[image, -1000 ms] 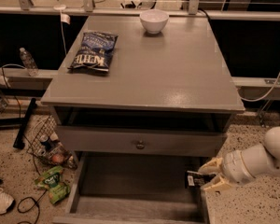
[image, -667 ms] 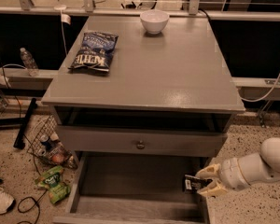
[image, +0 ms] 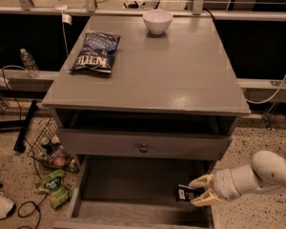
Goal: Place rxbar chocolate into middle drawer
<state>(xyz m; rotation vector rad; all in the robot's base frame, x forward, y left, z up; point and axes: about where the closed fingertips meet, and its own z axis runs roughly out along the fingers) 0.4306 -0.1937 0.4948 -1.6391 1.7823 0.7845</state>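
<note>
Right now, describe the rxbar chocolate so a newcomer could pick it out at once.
Find the grey cabinet, then the open drawer tray at its foot. At that tray's right side, the tool on the white arm grips the rxbar chocolate: a small flat black bar with white marks, unlike the larger blue chip bag on the cabinet top.

Single camera, high, tilted down, mid-range; cabinet [image: 181, 70] beyond gripper [image: 196, 192], which clamps rxbar chocolate [image: 185, 193], low-right, nearest lens.

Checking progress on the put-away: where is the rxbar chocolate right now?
In the camera view's lower right, the rxbar chocolate is clamped in the gripper, over the right side of the open middle drawer, below the knobbed drawer front.
</note>
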